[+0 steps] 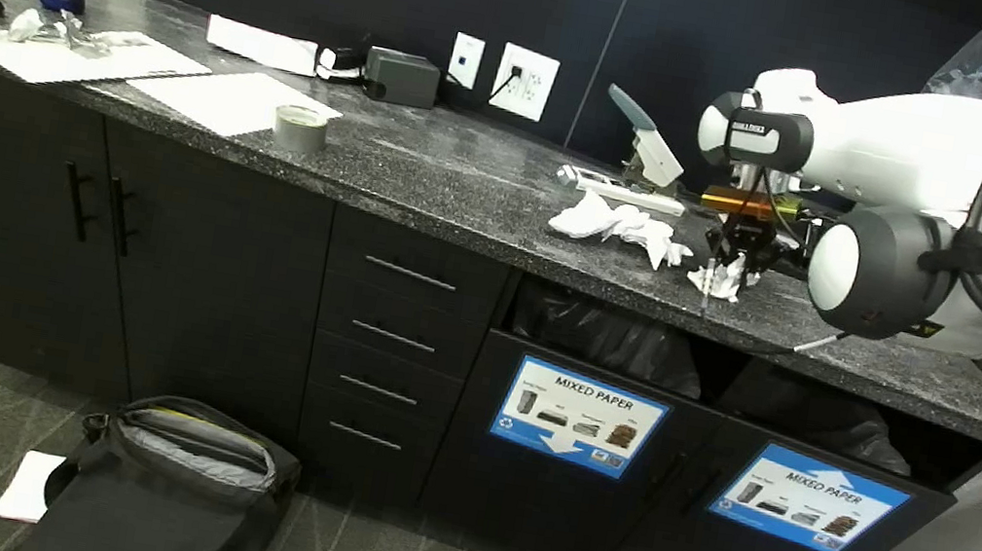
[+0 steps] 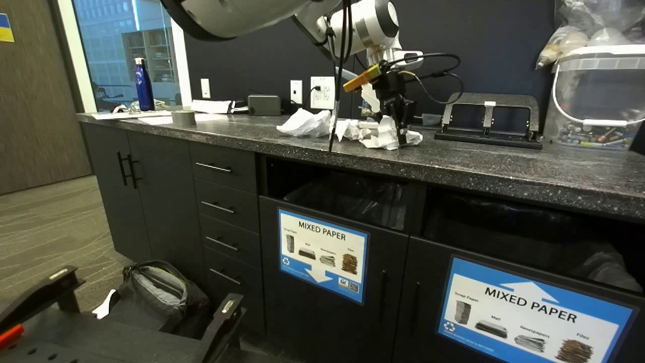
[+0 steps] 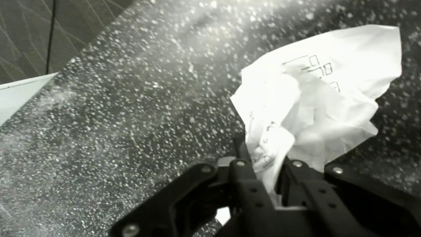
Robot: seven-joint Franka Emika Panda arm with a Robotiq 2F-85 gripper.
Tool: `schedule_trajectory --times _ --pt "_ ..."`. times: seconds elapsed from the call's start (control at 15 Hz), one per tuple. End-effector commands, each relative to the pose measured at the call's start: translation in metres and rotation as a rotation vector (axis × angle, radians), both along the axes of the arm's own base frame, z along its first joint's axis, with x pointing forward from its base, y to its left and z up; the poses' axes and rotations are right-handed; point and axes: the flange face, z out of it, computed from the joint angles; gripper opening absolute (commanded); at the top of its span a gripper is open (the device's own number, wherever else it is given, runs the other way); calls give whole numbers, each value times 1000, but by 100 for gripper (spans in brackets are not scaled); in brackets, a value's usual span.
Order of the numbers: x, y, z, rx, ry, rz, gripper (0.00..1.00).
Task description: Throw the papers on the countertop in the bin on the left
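Pinching crumpled paper (image 3: 317, 98) in the gripper (image 3: 265, 154), not yet binned. Must also clear loose paper (image 1: 622, 225) just beside gripper. Cannot discern contents of left bin (image 2: 363, 196) below.

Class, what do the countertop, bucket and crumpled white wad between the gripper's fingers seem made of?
Countertop: possibly stone or laminate, speckled: pale flecks in dark grey.
Bucket: probably plastic, translucent: contents show through.
Crumpled white wad: apparently thin paper, matt: sharp creases, dark markings.
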Motion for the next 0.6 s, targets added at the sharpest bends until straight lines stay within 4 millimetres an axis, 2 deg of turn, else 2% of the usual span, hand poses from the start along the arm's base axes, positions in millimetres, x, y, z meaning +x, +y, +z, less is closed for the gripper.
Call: schedule_trajectory --times 0.0,0.27,0.53 --pt "-22 -13 5 26 157 31 20" --pt "-45 -29 -5 133 303 84 20" --pt "-69 -32 -13 262 463 154 20"
